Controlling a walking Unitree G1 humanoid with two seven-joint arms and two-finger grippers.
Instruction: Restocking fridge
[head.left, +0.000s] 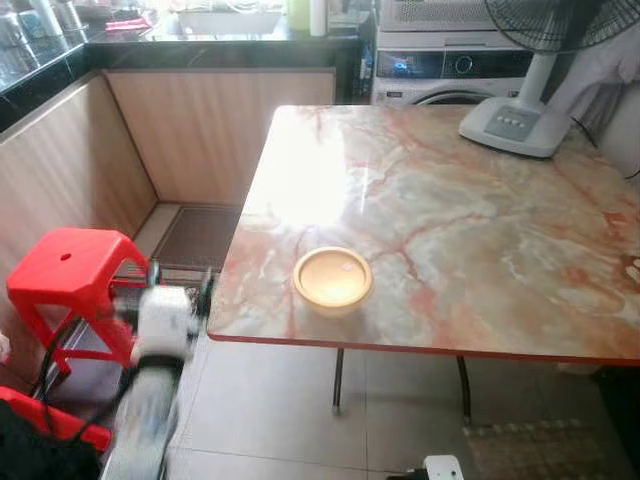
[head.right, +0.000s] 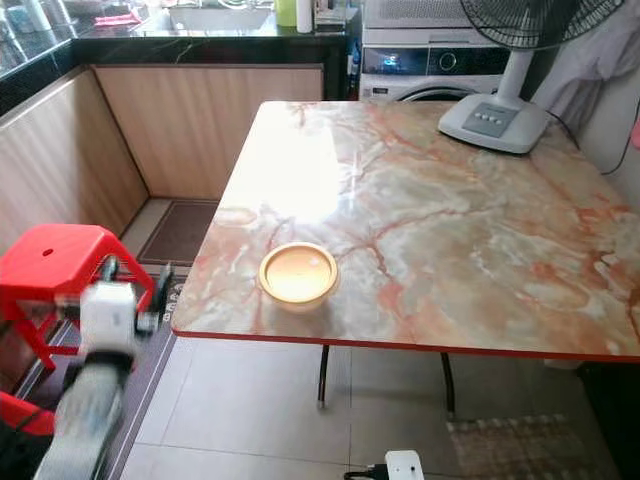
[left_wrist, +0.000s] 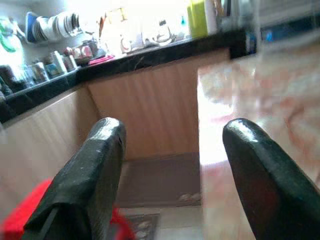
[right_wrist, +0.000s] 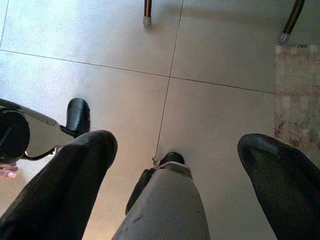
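Marble desk (head.left: 480, 230) seen with its long side across the view, round yellow bowl (head.left: 332, 278) set upright near its front edge, left gripper (left_wrist: 172, 165) raised beside the desk corner, jaws open and empty, right gripper (right_wrist: 175, 180) hung over the floor tiles (right_wrist: 100, 45), jaws open.

Left arm (head.left: 150, 400) blurred w/ motion, its fingers (head.left: 205, 292) too smeared to read. Fan (head.left: 530, 70) across the tabletop (head.left: 480, 220) from them, head cut off by top edge.
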